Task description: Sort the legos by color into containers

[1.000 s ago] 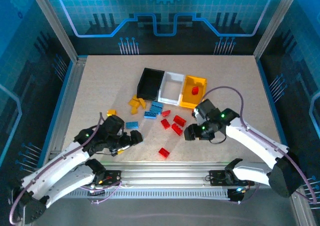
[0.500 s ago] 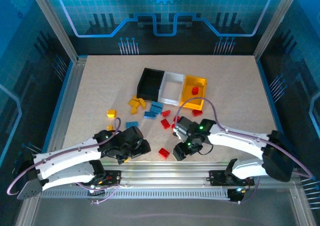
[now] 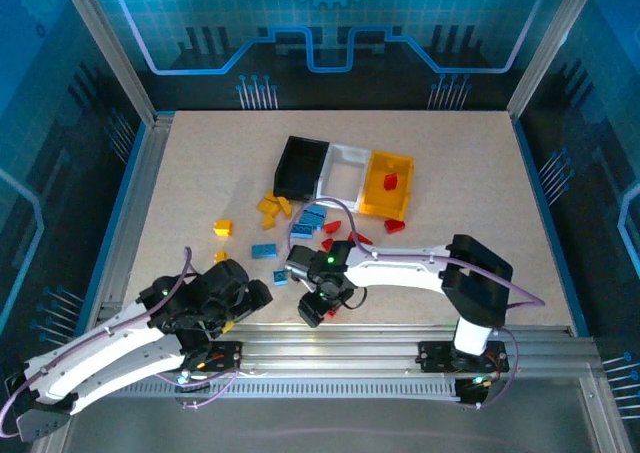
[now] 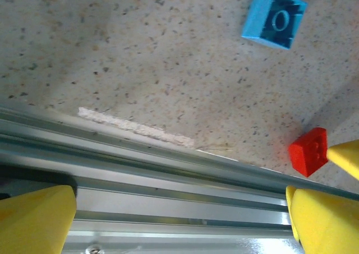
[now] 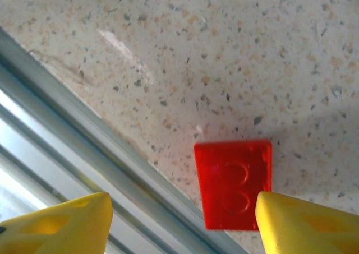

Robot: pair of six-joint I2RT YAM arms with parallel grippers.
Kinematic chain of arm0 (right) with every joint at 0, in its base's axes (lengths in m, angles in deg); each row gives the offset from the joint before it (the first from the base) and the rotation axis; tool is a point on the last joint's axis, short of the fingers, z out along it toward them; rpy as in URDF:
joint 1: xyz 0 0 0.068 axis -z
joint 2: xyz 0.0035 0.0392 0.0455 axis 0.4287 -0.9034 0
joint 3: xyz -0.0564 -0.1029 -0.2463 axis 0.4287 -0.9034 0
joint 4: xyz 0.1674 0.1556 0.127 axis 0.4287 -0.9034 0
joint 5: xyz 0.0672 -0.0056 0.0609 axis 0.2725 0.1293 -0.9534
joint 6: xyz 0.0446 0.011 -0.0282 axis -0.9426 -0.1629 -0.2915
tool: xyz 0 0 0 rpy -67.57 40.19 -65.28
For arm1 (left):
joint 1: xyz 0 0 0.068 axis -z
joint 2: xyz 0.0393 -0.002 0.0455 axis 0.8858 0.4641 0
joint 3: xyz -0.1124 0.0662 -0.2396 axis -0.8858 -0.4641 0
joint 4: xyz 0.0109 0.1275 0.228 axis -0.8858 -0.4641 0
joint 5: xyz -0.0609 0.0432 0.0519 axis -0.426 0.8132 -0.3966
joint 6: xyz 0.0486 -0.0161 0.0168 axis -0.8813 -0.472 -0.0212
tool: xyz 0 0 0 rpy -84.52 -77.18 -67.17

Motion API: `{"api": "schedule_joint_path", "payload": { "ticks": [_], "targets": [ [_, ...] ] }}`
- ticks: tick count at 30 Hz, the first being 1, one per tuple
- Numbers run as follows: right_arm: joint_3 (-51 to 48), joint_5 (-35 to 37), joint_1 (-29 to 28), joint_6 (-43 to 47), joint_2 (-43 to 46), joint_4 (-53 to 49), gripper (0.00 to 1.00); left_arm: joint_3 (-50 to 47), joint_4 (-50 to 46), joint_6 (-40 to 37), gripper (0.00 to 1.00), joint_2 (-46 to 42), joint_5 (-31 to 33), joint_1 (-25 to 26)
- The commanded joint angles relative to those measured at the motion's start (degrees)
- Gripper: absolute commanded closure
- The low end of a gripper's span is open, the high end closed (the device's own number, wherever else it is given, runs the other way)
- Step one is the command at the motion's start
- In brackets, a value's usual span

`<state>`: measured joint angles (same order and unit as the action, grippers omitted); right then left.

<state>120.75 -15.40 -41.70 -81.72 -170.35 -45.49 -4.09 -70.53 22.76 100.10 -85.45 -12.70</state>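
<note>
Left tool (image 4: 179,217): spread wide, pinching nothing, low over the rail (image 4: 140,170) at the near edge of the desk (image 3: 180,183). Just beyond: a blue brick (image 4: 274,17), and a red brick (image 4: 308,151) by the rail. Mid-desk: loose yellow legos (image 3: 270,208), blue legos (image 3: 310,218) and red legos (image 3: 395,226) in front of the bins. Right tool (image 5: 179,220): spread, straddling the red brick, right finger at its edge, left finger well apart from it. Behind, joined in a row: black bin (image 3: 300,165), white bin (image 3: 343,173), yellow bin (image 3: 378,209), one red lego (image 3: 390,181) inside the yellow.
</note>
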Motion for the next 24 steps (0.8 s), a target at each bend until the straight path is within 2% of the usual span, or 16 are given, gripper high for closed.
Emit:
{"api": "schedule_joint_path", "payload": {
  "ticks": [1,13,18,22,24],
  "targets": [
    [2.6,2.9,-0.4,0.0,-2.3,-3.9,0.3,-0.4,-2.8,0.1,0.01,-0.6,-0.5,-0.4],
    [5.3,8.5,-0.1,-1.5,-6.6,-8.1,0.33,0.8,-1.2,-4.3,0.01,2.9,-1.9,-0.5],
    [4.5,9.2,1.5,-1.5,-7.3,-7.5,0.43,0.8,-1.6,-4.7,0.01,2.4,-2.4,-0.5],
    [3.1,9.1,2.8,-1.5,-7.4,-6.6,0.57,0.7,-1.9,-5.1,0.01,2.3,-3.0,-0.5],
    [3.0,9.3,3.2,-1.6,-7.4,-6.7,0.59,0.7,-1.9,-5.4,0.01,2.3,-3.3,-0.6]
  ]
}}
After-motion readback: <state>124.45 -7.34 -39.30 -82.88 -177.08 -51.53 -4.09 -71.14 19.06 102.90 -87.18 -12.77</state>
